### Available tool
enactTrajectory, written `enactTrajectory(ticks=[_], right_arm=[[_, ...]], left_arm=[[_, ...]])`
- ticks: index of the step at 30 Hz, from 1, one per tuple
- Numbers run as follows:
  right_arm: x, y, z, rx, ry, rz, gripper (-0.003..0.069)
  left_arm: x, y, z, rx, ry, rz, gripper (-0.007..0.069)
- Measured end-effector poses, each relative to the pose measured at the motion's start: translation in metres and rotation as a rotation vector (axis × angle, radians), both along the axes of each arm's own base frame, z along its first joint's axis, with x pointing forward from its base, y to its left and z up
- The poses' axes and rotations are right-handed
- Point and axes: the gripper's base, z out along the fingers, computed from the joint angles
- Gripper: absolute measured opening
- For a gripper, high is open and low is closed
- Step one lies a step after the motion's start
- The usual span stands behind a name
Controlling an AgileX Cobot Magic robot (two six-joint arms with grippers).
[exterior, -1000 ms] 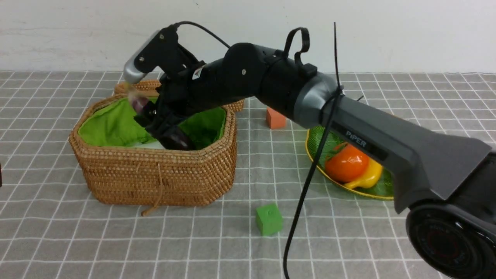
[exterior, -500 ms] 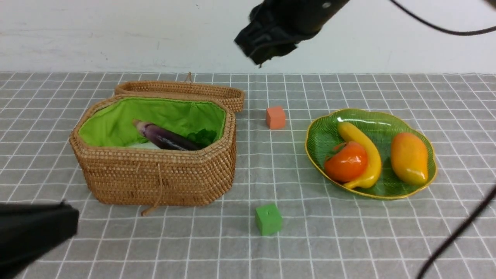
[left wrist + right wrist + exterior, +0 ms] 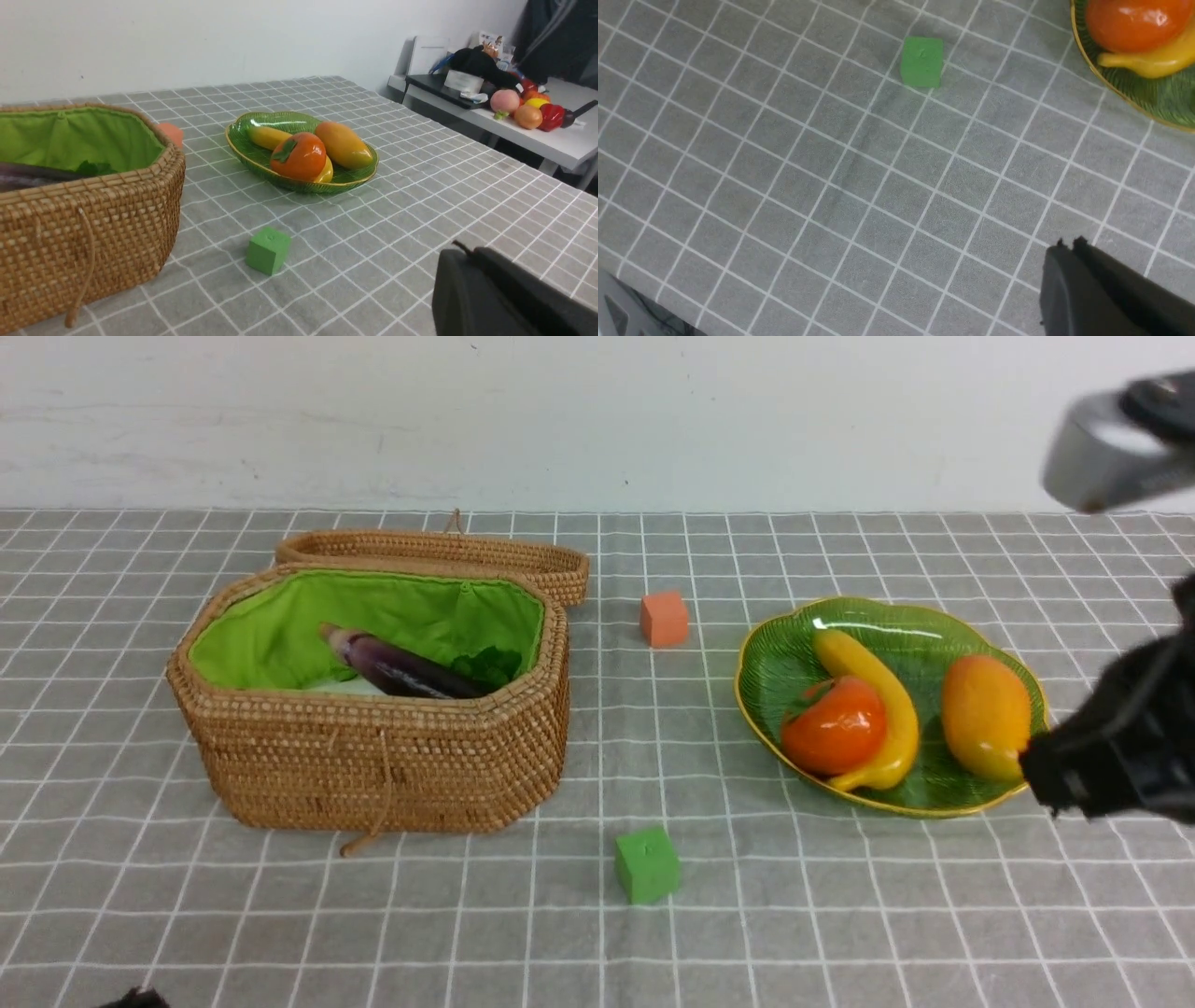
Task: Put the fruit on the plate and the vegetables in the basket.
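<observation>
The wicker basket (image 3: 373, 775) stands open at the left. Inside lie the purple eggplant (image 3: 401, 670), a white bit of the radish (image 3: 359, 687) and its green leaves (image 3: 485, 665); the gourd is hidden. The green plate (image 3: 775, 663) at the right holds the banana (image 3: 864, 663), persimmon (image 3: 834, 726) and mango (image 3: 986, 714). My right gripper (image 3: 1069, 243) is shut and empty above bare cloth; it shows as a dark blur (image 3: 1074, 775) beside the plate's right edge. My left gripper (image 3: 460, 252) is shut and empty, high above the table, well away from basket and plate.
An orange cube (image 3: 664, 619) lies between the basket and the plate. A green cube (image 3: 647, 864) lies on the cloth in front, also in the right wrist view (image 3: 921, 61). The basket lid (image 3: 439, 553) lies open behind the basket. A side table with toys (image 3: 514, 107) stands beyond the table edge.
My right arm left the eggplant in the basket, rose, and swung right; it is now at the right edge by the plate. My left arm has drawn back out of the bottom left.
</observation>
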Motion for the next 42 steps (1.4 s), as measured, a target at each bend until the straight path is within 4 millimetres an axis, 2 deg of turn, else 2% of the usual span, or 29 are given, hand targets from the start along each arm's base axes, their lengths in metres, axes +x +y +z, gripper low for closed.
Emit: enactTrajectory(ticks=[8, 15, 20, 22, 23, 25, 27, 28, 29, 31, 33, 36, 42], right_arm=[[-0.045, -0.03, -0.009, 0.034, -0.05, -0.012, -0.0008], [-0.063, -0.042, -0.007, 0.024, -0.042, -0.009, -0.0005], [-0.072, -0.064, -0.009, 0.034, -0.118, -0.137, -0.0002], [-0.078, -0.08, -0.028, 0.036, -0.256, -0.245, -0.0004], [-0.081, -0.081, -0.027, 0.036, -0.268, -0.253, -0.0004], [-0.086, -0.092, -0.072, 0.062, -0.461, -0.381, -0.001], [-0.087, -0.095, -0.091, 0.072, -0.521, -0.427, -0.001], [-0.089, -0.1, -0.125, 0.071, -0.613, -0.485, -0.001], [-0.088, -0.1, -0.129, 0.071, -0.611, -0.486, -0.001], [-0.091, -0.104, -0.18, 0.081, -0.678, -0.546, -0.001], [-0.093, -0.105, -0.205, 0.092, -0.696, -0.571, -0.001], [-0.095, -0.106, -0.218, 0.066, -0.68, -0.573, -0.001], [-0.096, -0.106, -0.221, 0.048, -0.641, -0.574, -0.0008]], left_arm=[[0.004, -0.004, -0.032, 0.063, 0.066, 0.0, -0.0013], [0.005, -0.005, -0.045, 0.091, 0.095, 0.0, -0.001], [0.005, -0.005, -0.045, 0.09, 0.094, 0.0, -0.001], [0.005, -0.005, -0.045, 0.091, 0.094, 0.0, -0.001], [0.005, -0.005, -0.045, 0.091, 0.094, 0.0, -0.001], [0.005, -0.005, -0.045, 0.091, 0.094, 0.0, -0.0009], [0.005, -0.005, -0.045, 0.091, 0.094, 0.0, -0.0008], [0.005, -0.005, -0.045, 0.091, 0.094, 0.0, -0.0007], [0.005, -0.005, -0.045, 0.091, 0.094, 0.0, -0.0006], [0.005, -0.005, -0.045, 0.091, 0.094, 0.0, -0.0005], [0.005, -0.005, -0.045, 0.091, 0.094, 0.0, -0.0003], [0.005, -0.005, -0.045, 0.092, 0.092, 0.0, -0.0002], [0.005, -0.005, -0.045, 0.093, 0.094, 0.0, 0.0004]])
